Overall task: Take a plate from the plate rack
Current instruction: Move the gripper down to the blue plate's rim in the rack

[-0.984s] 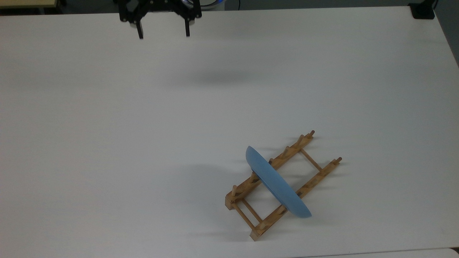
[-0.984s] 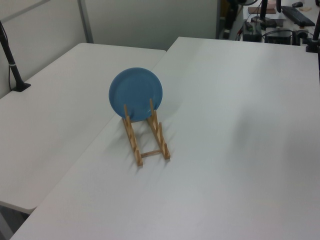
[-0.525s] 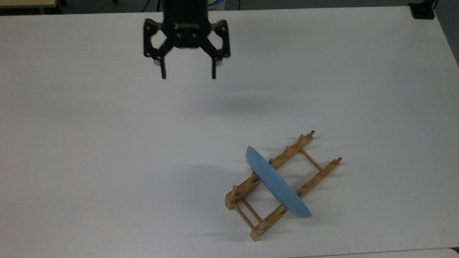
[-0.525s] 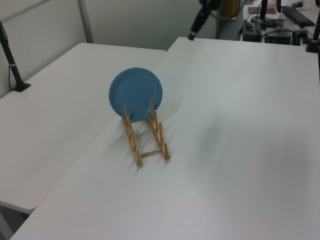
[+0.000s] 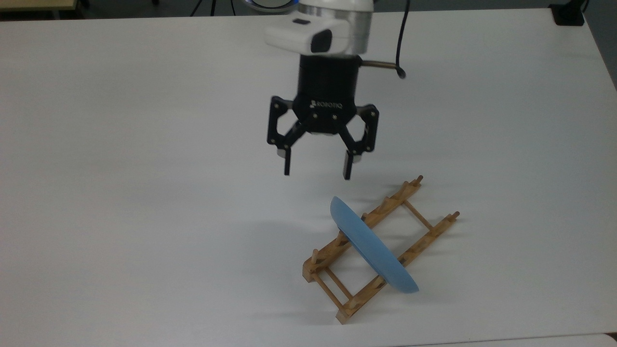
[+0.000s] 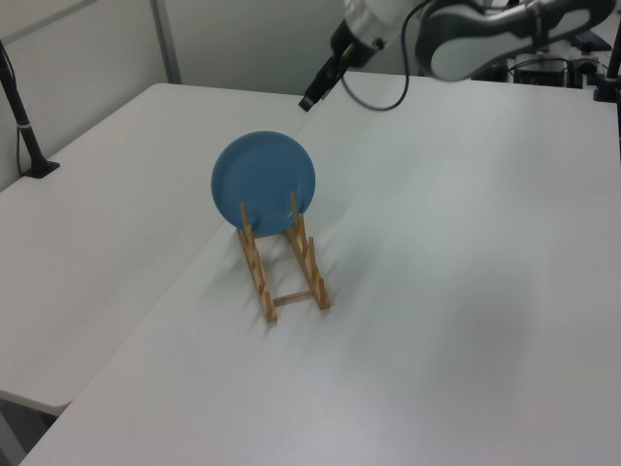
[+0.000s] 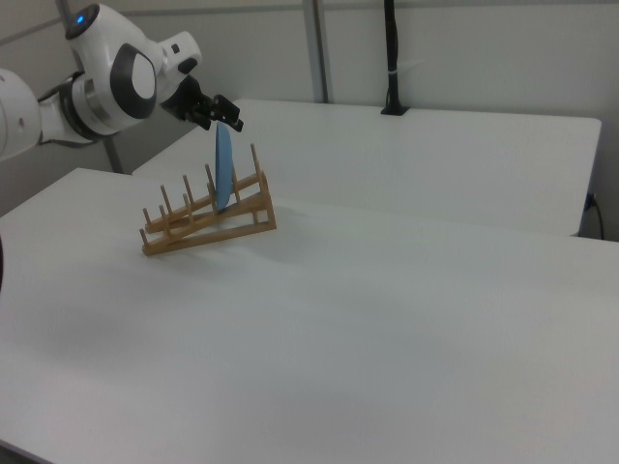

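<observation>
White tabletop [image 5: 120, 193] spreads across the top view, where the gripper [image 5: 316, 172] hangs above centre with its jaws spread wide and nothing between them. Lower right of it, the plate [image 5: 373, 248] stands on edge across the plate rack [image 5: 332, 284], slotted between pegs near the rack's middle; the black fingertips [image 5: 287, 166] are near the plate's upper end but apart from it. Seen in the left view, the blue disc [image 6: 263, 181] faces the camera at left of centre, upright in the wooden rack [image 6: 291, 291], while the gripper [image 6: 311, 97] reaches down from the upper middle of the frame, clear of the rim. From the right view, the plate [image 7: 223, 169] shows edge-on in the upper left, standing in the rack [image 7: 208, 222], and the gripper [image 7: 221, 114] hovers just above its top edge.
</observation>
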You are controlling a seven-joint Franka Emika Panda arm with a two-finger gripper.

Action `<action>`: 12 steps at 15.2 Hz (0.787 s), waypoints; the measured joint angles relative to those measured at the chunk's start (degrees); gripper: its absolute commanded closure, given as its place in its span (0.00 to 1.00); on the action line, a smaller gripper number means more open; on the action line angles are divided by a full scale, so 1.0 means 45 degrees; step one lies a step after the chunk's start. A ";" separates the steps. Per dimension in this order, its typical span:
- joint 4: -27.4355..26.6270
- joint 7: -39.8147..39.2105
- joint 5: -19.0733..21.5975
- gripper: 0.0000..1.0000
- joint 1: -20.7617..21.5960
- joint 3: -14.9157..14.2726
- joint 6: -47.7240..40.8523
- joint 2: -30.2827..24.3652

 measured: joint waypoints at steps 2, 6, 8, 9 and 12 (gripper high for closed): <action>0.0288 0.0833 -0.0542 0.30 0.0206 0.0002 0.0351 0.0610; 0.0547 0.1421 -0.1148 0.33 0.0422 0.0002 0.0829 0.1503; 0.0834 0.1547 -0.1323 0.43 0.0520 0.0003 0.0850 0.1899; 0.0979 0.1566 -0.1377 0.51 0.0553 0.0003 0.0850 0.2050; 0.1203 0.1586 -0.1411 0.71 0.0592 0.0003 0.0851 0.2246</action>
